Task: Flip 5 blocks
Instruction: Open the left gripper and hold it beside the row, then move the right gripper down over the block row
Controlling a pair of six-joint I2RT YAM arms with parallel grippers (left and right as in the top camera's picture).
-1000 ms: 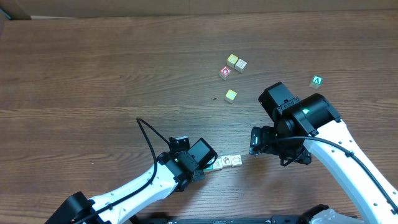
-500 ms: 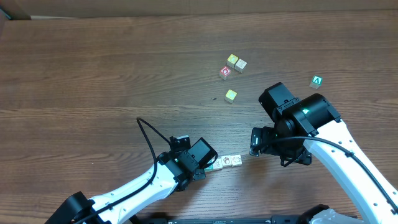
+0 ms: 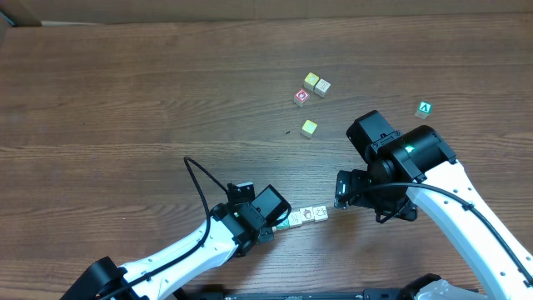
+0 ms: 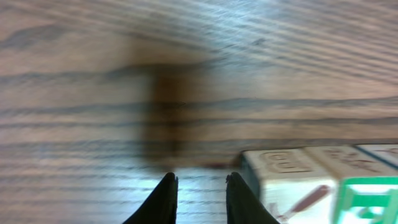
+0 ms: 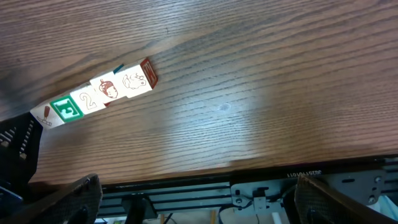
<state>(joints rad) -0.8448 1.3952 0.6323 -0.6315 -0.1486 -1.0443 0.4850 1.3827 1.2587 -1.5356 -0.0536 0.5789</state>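
Blocks [image 3: 312, 214] nudged right, row rising rightward, left jaws barely parted, right jaws wide.

White-and-black left arm [image 3: 187, 250] reaches from lower left to bottom centre. Black left gripper [image 4: 200, 182] low, jaws narrowly parted, empty. White-and-black right arm [image 3: 466, 208] lower right; right gripper [image 5: 198, 190] spread wide, empty.

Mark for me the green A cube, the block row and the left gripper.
Green A cube [image 3: 425, 108]: overhead view, on its top face.
Block row [image 5: 89, 98]: right wrist view, on the middle block's top.
Left gripper [image 4: 200, 178]: left wrist view, midway between the fingertips.
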